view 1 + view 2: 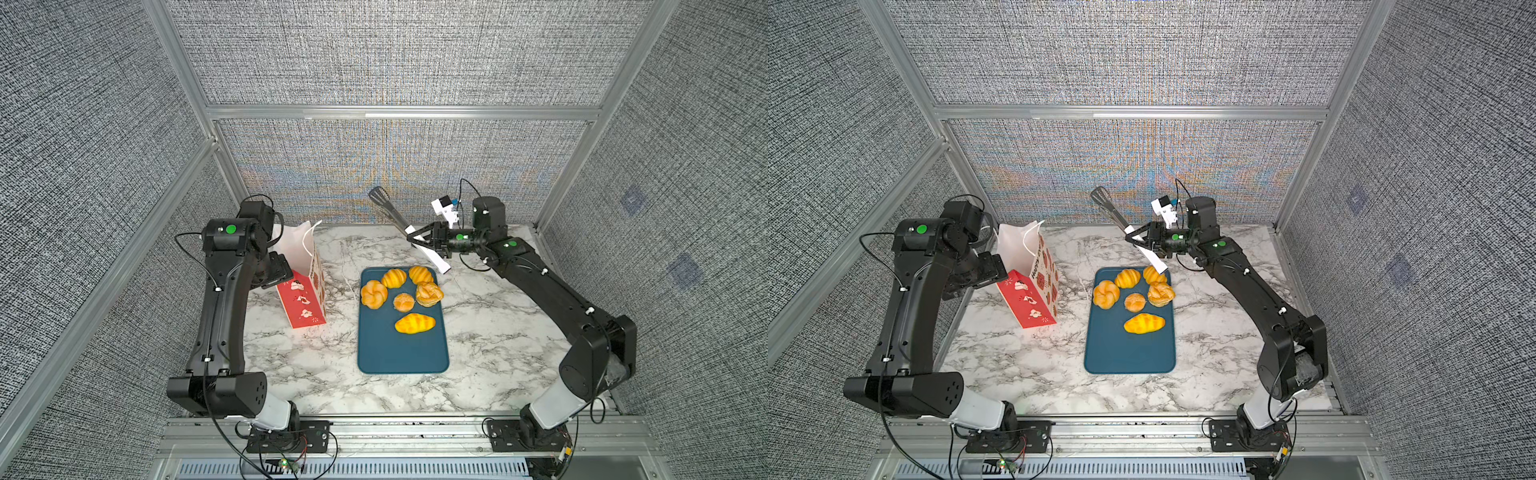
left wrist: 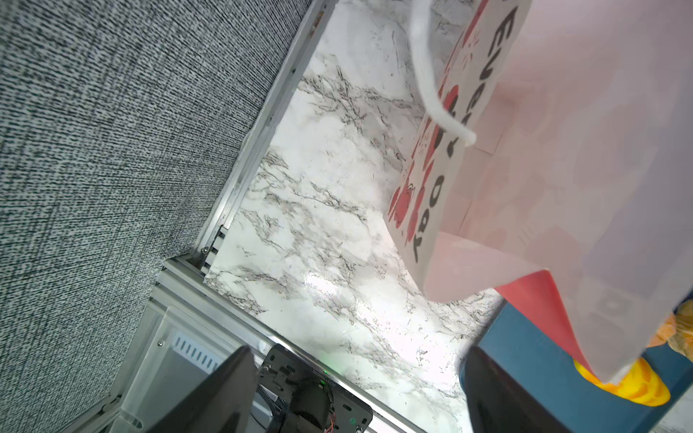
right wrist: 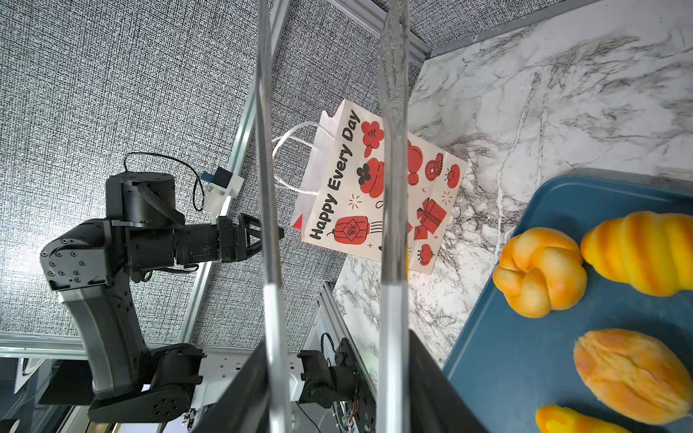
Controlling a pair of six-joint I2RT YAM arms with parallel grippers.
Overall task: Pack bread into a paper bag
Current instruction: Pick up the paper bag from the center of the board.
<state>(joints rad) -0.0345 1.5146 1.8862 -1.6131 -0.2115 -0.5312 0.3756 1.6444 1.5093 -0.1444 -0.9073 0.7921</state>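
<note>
Bag-steadying step; bread (image 1: 374, 294) all on tray (image 1: 401, 353). Left gripper (image 2: 360, 352) jaws wide, gripping nothing, at paper bag (image 1: 303, 291) rim; right gripper (image 1: 417, 243) clamps tongs (image 1: 390, 214). Next: pinch rim, hold steady.

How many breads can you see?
6, all on the tray: two croissants at the far end, a knot at the left edge, a twisted roll at the right, a bun between, a third croissant nearer. The bag's bottom is hidden; more might be there.
</note>
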